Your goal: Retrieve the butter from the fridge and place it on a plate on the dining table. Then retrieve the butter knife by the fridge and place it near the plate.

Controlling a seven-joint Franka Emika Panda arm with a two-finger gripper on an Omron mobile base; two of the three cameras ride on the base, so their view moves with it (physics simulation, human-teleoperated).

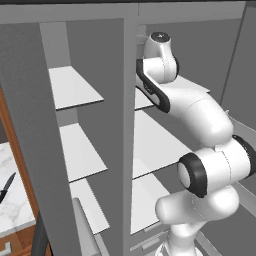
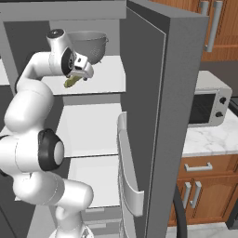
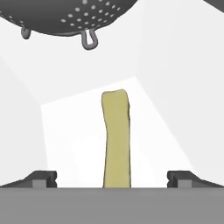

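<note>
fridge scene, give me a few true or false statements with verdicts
1. The gripper is open, a finger on each side of the butter. True.
2. The butter lies on a plate. False: it lies on a white fridge shelf.
3. A grey colander sits on the same shelf beyond the butter. True.
4. The fridge doors are shut. False: they stand open, shelves showing.
5. The knife lies on a marble top left of the fridge. True.

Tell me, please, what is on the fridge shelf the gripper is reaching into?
The butter lies on the white shelf, between the open gripper's fingers. A grey colander stands behind it. The arm hides the shelf's left part.
</note>
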